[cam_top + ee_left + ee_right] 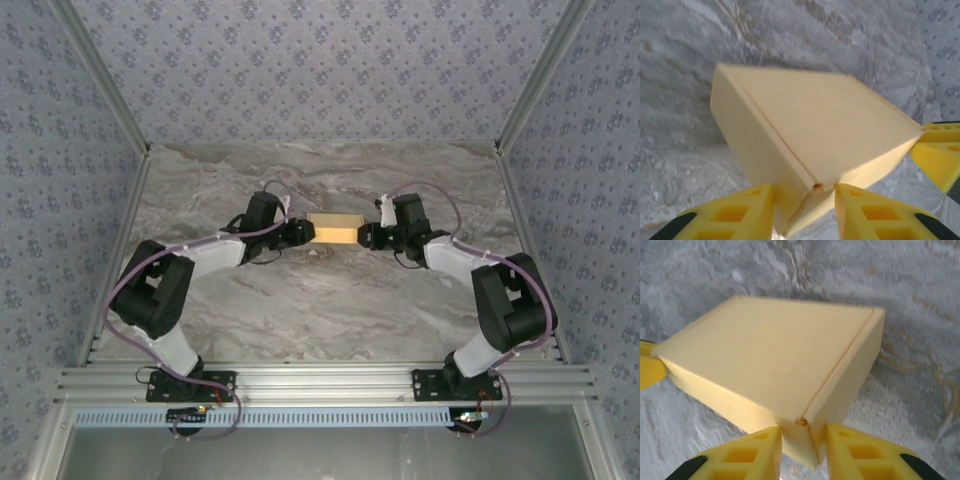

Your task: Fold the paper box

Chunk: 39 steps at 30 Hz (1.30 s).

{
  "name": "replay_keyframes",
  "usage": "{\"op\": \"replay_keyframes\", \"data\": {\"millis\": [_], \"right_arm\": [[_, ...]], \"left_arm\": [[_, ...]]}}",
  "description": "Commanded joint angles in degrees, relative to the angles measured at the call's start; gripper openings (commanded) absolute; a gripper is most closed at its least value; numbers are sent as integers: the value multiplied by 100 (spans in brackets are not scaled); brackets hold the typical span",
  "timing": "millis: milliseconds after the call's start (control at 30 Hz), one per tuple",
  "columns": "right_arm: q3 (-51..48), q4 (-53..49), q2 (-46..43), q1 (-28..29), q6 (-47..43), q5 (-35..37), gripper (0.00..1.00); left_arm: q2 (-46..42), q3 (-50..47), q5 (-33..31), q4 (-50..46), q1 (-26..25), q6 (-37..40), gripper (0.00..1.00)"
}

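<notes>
The paper box [334, 229] is a closed yellow-orange flat rectangular box, held between both arms above the middle of the marble table. My left gripper [297, 233] is shut on its left end; in the left wrist view the box [810, 125] has a corner wedged between the yellow fingers [740, 212], with my left gripper [804, 200] around that corner. My right gripper [368, 236] is shut on its right end; the right wrist view shows the box [775, 360] with a corner pinched by my right gripper [803, 442].
The grey marble table [320, 310] spreads around the box. Patterned walls [60, 150] and aluminium frame posts close in the left, right and back sides. A metal rail [320, 385] runs along the near edge by the arm bases.
</notes>
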Motion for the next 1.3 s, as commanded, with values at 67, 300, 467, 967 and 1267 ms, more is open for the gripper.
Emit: {"op": "replay_keyframes", "data": {"millis": [67, 300, 467, 967, 1267], "right_arm": [[-349, 330, -106, 212, -169, 17, 31], [-500, 223, 75, 306, -98, 296, 37], [-539, 65, 18, 311, -96, 489, 43], [332, -853, -101, 291, -22, 1116, 59], [807, -587, 682, 276, 339, 916, 57]], "left_arm": [[88, -235, 292, 485, -229, 92, 36], [431, -416, 240, 680, -277, 9, 37], [443, -535, 103, 619, -285, 9, 44], [32, -149, -145, 78, -26, 458, 61], [810, 523, 0, 80, 23, 374, 57]]}}
